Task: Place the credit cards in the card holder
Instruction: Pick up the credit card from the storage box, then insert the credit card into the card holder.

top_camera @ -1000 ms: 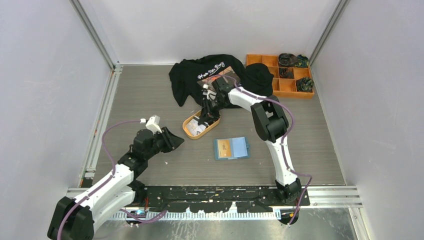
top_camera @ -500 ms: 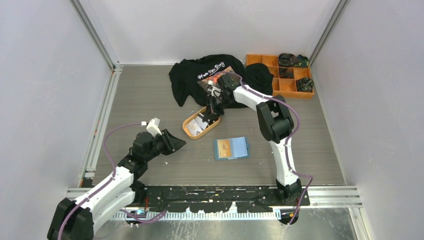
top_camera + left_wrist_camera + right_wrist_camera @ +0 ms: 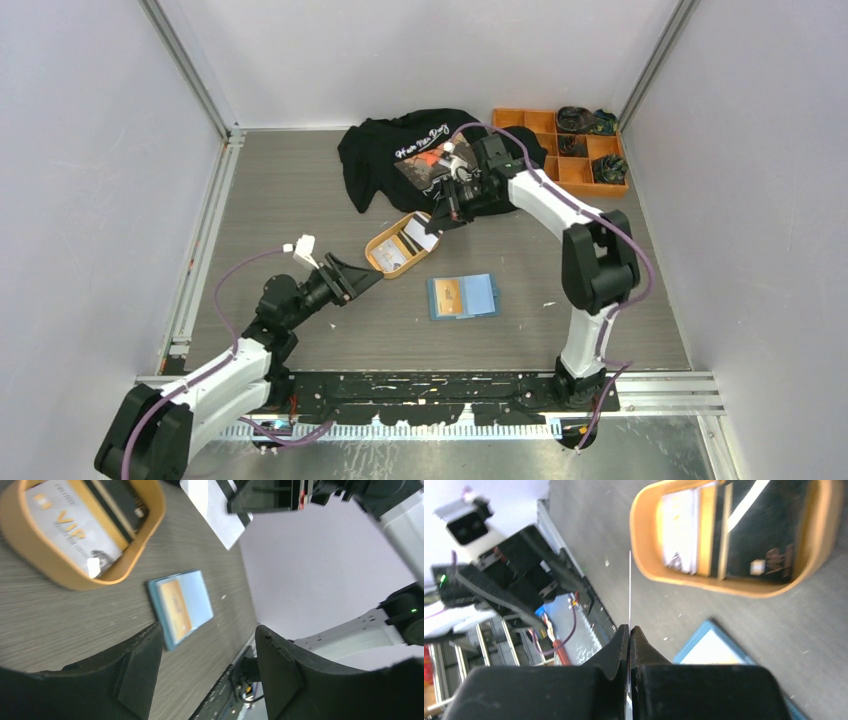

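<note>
The card [image 3: 207, 505] in the right gripper [image 3: 629, 630] is white with a black stripe. Below it, the tray [image 3: 75, 577] is orange-tan, its cards [image 3: 749, 530] black and white. Ahead of the left gripper [image 3: 207, 635], the wallet [image 3: 197, 595] is teal-blue, bearing an orange card [image 3: 176, 605].

Left gripper [image 3: 362, 281] spread wide — right gripper [image 3: 629, 630] clamped.

Card holder [image 3: 463, 296] right of, nearer than tray [image 3: 371, 260]; credit cards [image 3: 393, 255] in tray.

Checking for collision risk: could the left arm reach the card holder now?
Probably yes: the left claw stands open, only bare table separates it from the card holder, and the right claw holds a card away by the tray.
</note>
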Tool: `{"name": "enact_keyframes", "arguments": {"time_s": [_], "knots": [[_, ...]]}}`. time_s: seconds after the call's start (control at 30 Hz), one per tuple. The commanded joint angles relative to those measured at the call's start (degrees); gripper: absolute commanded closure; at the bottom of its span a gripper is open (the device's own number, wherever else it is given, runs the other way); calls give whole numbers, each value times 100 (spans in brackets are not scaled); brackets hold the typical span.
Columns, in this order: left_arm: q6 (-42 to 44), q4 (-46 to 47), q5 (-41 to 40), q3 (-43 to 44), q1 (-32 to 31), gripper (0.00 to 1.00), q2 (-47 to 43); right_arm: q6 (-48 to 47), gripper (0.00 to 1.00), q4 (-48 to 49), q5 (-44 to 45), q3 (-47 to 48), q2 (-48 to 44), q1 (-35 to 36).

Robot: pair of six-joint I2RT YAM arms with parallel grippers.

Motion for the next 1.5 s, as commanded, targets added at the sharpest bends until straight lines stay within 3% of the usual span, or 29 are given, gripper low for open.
{"name": "enact_keyframes", "arguments": {"time_s": [0.0, 0.13, 0.3, 0.57, 0.77, 0.93, 1.23, 1.47], "knots": [[-390, 1792, 53, 11, -298, 32, 224, -886, 99, -58, -1118, -586, -1166, 9], [43, 2360, -544, 217, -1139, 31, 506, -972, 99, 619, -1919, -1470, -2185, -111], [927, 3747, -1256, 302, -2216, 31, 1034, 223, 99, 2699, -2250, -2702, -3478, -251], [1659, 4827, -1793, 823, -3107, 34, 2040, 826, 99, 3653, -2265, -3245, -4191, -222], [1758, 4829, -2013, 1271, -3299, 45, 2403, 665, 99, 3540, -2438, -3187, -4147, 3], [1759, 4829, -2264, 1246, -3293, 61, 2259, -299, 99, 2348, -2561, -2942, -4083, 63], [1708, 4573, -2385, 1128, -3294, 84, 2045, -559, 99, 2184, -2598, -2929, -4031, 116], [1697, 4275, -2229, 1039, -3284, 82, 1831, -884, 99, 1893, -2546, -2865, -4042, 116]]}}
